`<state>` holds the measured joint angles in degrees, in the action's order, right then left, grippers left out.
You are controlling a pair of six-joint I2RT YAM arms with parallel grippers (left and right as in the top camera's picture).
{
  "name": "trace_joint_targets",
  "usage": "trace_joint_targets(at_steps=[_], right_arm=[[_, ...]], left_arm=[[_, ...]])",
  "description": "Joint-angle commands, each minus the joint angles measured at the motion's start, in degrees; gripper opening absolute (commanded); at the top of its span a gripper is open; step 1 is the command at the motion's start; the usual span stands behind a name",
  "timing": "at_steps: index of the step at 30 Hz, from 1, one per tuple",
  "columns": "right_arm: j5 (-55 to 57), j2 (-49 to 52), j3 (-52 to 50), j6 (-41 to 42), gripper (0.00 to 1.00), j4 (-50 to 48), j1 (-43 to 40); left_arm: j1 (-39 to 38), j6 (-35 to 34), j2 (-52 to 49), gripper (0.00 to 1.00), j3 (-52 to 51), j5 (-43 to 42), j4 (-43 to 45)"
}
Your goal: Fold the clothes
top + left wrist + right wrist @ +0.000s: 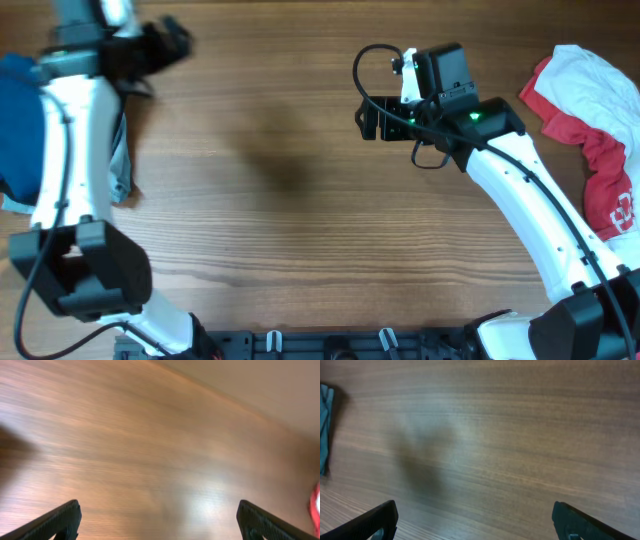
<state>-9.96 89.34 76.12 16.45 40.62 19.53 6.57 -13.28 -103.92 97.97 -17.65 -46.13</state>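
Deep-blue polo shirt (14, 110) lies bunched at the left edge of the wooden tabletop (280, 150); left gripper (159, 510) and right gripper (475, 510) gape wide, empty.

Your left arm (62, 140): its white link runs from the black joint low in the overhead view straight up the left side, with the wrist bent toward the right.
Your left gripper (172, 42): top left in the overhead view, blurred, pointing right, jaws wide apart.
Left fingers (62, 521): you see two dark tips in the lower corners of the wrist view.
Your right arm (525, 205): its white link slants from lower right up toward centre, with a green light (478, 117) on the wrist.
Your right gripper (368, 118): it points left, jaws wide apart.
Right fingers (375, 522): dark tips sit far apart in the lower corners.
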Motion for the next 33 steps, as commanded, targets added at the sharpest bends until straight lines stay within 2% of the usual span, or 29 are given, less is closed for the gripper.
trace_joint_targets(at_steps=[1, 8, 13, 16, 22, 25, 27, 29, 33], right_arm=[[1.81, 0.07, 0.0, -2.03, 0.99, -0.13, -2.43], [2.05, -1.51, 0.0, -1.07, 0.99, 13.42, -6.49], [2.69, -8.2, -0.02, -0.83, 0.99, 18.88, -6.47], [2.97, -15.15, -1.73, 0.57, 0.99, 20.39, -6.36], [9.68, -35.3, -15.15, 4.74, 0.99, 14.49, -3.08], [12.5, -46.97, -24.13, 4.55, 1.0, 7.61, -1.99], [15.76, -52.54, -29.2, 4.55, 1.0, 1.4, -2.01], [18.91, -53.57, -31.65, 4.46, 1.0, -3.13, -2.03], [20.06, -49.03, -32.52, -2.08, 1.0, -10.58, -2.03]], left_arm=[[-6.97, 1.62, 0.74, 1.0, 0.66, 0.96, -5.22], [-11.26, 1.53, 0.74, 1.0, 0.66, 1.31, -26.8], [-11.78, 0.87, 0.87, 1.0, 0.55, 4.02, -40.7], [-14.16, 0.81, 2.64, 1.0, -0.39, 6.8, -43.74], [-24.39, -8.07, 17.11, 1.0, -11.23, 17.35, -33.83], [-30.49, -8.13, 28.65, 1.0, -20.37, 18.73, -22.25], [-32.28, -5.38, 36.52, 1.0, -26.93, 20.06, -13.0], [-31.12, -2.4, 41.05, 1.0, -31.23, 19.67, -6.84], [-24.33, 5.57, 42.51, 1.0, -33.38, 11.56, -2.03]])
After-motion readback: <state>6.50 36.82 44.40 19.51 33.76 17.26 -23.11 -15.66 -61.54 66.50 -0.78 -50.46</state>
